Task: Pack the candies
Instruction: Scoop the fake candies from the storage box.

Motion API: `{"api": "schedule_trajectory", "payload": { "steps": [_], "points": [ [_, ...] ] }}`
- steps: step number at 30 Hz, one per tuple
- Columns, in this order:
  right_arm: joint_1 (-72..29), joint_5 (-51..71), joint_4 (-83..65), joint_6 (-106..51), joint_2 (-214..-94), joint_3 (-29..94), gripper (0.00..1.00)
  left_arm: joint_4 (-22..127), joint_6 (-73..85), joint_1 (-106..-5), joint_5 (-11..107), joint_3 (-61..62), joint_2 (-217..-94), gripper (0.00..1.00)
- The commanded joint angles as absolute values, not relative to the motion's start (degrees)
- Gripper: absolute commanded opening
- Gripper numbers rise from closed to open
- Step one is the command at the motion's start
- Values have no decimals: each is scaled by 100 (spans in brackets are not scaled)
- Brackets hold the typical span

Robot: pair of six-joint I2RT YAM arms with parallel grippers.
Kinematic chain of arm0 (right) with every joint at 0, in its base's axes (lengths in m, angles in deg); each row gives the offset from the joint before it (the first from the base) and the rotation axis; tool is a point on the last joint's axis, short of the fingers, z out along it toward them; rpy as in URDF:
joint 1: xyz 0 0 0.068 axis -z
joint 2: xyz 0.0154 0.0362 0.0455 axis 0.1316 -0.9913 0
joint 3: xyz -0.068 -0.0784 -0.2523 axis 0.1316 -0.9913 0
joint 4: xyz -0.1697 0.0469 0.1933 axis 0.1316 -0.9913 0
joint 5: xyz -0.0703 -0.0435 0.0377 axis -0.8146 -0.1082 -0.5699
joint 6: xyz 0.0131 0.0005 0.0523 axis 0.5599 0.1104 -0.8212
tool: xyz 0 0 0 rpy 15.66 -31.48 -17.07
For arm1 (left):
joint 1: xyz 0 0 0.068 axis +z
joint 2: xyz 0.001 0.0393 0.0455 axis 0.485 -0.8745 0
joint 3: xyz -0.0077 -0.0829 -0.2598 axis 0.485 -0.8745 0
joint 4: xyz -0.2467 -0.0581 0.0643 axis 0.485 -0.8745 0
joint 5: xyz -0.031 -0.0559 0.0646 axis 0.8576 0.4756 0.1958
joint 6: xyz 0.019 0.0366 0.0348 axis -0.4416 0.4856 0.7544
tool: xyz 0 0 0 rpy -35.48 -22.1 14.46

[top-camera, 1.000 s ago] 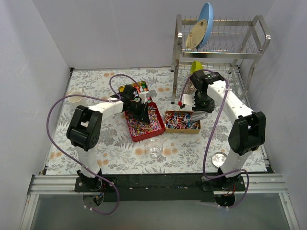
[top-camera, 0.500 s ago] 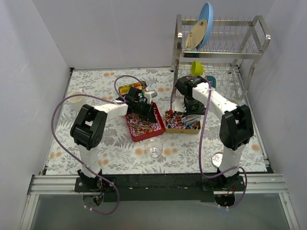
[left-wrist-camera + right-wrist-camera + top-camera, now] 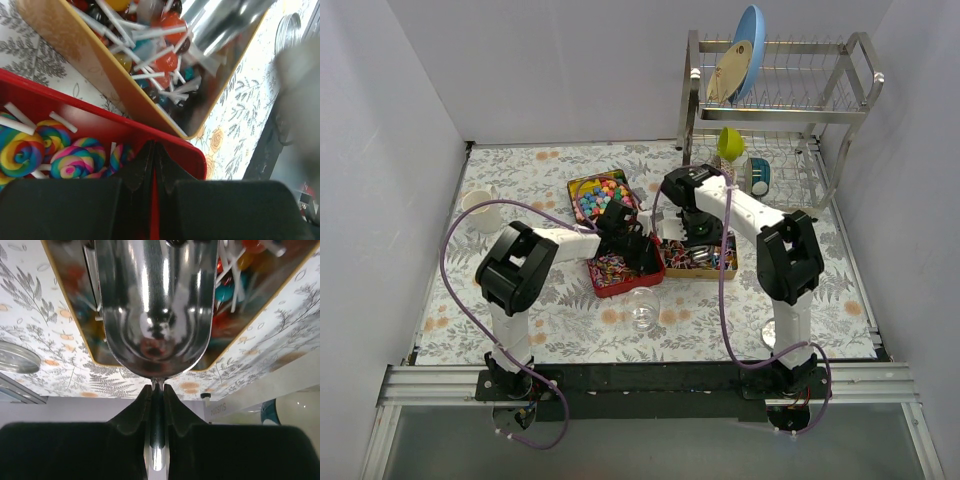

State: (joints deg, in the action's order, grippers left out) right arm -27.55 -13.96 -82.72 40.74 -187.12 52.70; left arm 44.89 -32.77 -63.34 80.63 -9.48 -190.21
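Observation:
The candies lie in three tins. Rainbow swirl lollipops [image 3: 75,160] fill the red tin [image 3: 610,288]. Round sweets on white sticks [image 3: 165,60] fill the gold tin [image 3: 705,271], also seen in the right wrist view [image 3: 231,294]. Colourful round balls [image 3: 600,195] fill a small tin behind. My left gripper [image 3: 642,252] is shut inside the red tin, by its right wall [image 3: 195,155]. My right gripper [image 3: 698,232] is shut on the handle of a metal scoop [image 3: 155,305], whose bowl hangs over the gold tin [image 3: 70,290].
A clear glass cup [image 3: 642,308] stands in front of the red tin. A white cup [image 3: 480,208] sits at the left. A dish rack [image 3: 775,110] with plates stands at the back right. A round lid [image 3: 777,332] lies by the right arm's base.
My left gripper has slid right along the red tin to its right wall. My right arm has swung left, bringing the scoop over the gold tin. The tin of balls is now uncovered.

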Motion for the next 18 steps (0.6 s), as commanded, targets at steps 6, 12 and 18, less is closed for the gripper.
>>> {"api": "schedule_trajectory", "payload": {
  "steps": [6, 12, 18],
  "points": [
    [-3234, -402, -7560, 3339, -18977, 4939, 1, 4527, -3371, -6320, 7812, -1002, -18839, 0],
    [-2988, 11, -6410, 3120, -18353, 3736, 1, 4158, -3195, -6294, 7697, -905, -18743, 0],
    [-2610, 793, -5916, 2891, -18063, 3479, 1, 3833, -2976, -6215, 7645, -686, -18524, 0]
  ]
}}
